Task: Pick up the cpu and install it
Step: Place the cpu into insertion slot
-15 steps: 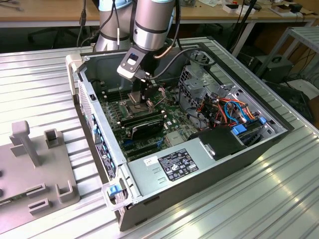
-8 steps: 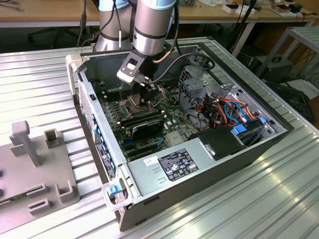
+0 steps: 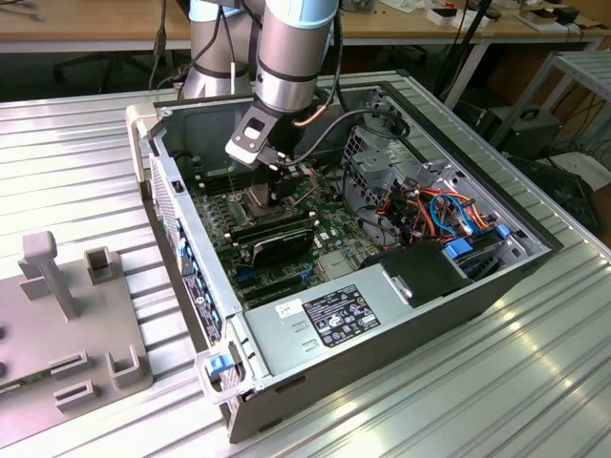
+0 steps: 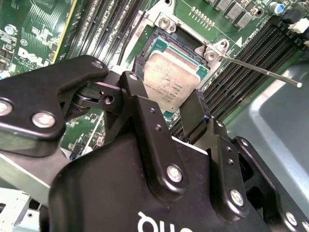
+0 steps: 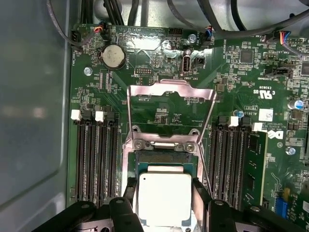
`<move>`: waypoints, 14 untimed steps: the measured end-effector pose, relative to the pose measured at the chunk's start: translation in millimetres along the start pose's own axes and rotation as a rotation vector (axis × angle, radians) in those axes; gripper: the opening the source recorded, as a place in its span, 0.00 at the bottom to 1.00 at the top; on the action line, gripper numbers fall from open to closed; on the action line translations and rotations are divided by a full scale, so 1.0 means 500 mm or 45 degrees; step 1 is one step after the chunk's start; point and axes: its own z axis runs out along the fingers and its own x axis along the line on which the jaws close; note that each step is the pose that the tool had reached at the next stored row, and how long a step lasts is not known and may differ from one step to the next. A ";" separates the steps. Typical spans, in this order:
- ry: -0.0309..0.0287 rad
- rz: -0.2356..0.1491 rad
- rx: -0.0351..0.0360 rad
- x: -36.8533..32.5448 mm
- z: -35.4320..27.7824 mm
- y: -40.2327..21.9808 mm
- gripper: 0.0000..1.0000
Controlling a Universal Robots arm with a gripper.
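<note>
Cpu (image 5: 165, 200) sits grey top up at the socket (image 5: 166, 153) of the motherboard (image 5: 241, 87), gripped at opposite edges by the black fingers (image 4: 140, 101) of the hand (image 5: 165, 191). The hinged metal socket frame (image 5: 169, 92) lies open. In the exterior view, the arm reaches into a computer case (image 3: 181, 248) on the desk (image 3: 86, 143).

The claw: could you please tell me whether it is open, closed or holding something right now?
Claw: closed on the cpu, gripping it by two opposite edges.
</note>
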 end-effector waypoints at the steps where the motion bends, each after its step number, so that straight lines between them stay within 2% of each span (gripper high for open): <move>1: -0.0001 0.000 0.0000 0.000 0.001 0.001 0.55; 8: -0.0002 0.000 0.0000 0.000 0.018 0.003 0.55; 14: -0.0002 0.004 0.0001 0.000 0.023 0.003 0.55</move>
